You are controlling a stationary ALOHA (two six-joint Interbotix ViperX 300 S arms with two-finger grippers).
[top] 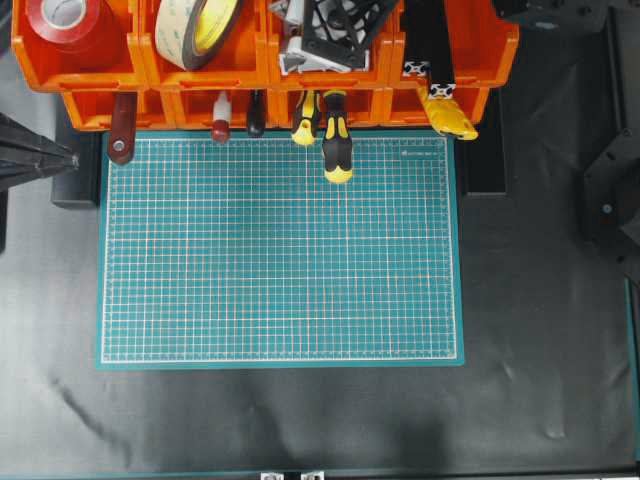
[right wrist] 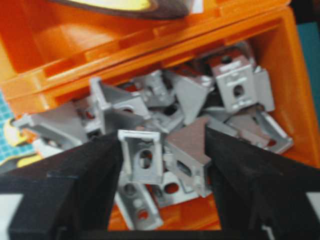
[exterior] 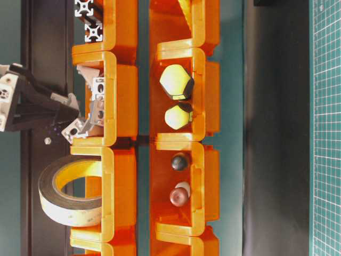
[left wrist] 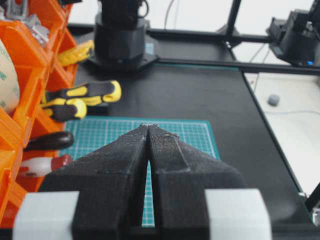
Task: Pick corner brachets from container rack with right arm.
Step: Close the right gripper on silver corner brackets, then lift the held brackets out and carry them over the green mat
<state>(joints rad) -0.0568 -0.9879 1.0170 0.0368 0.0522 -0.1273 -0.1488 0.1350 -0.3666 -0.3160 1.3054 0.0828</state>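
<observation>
- The step in hand looks like the grasp itself: the right gripper (right wrist: 162,165) is down inside the bin of corner brachets (right wrist: 180,135), its fingers spread with two pieces standing between them.
- To do it well, I would close on only one piece, the holed bracket (right wrist: 142,156) next to the finger at 9 o'clock. A flat face should meet each pad, since a pinch on a slanted edge would likely squirt out.
- The pile is tangled, so a slow, straight lift seems wise; neighbours may hook on and spill.
- The corner brachets are silver-grey, triangular, with flat faces pierced by round holes, heaped at all angles.
- They lie in an upper bin of the container rack (top: 480,60), at about 12 o'clock in the overhead view, above the green cutting mat (top: 280,250) on the counter.
- The left gripper (left wrist: 149,131) is held to the left of the mat, its fingers pressed nearly together and holding nothing.
</observation>
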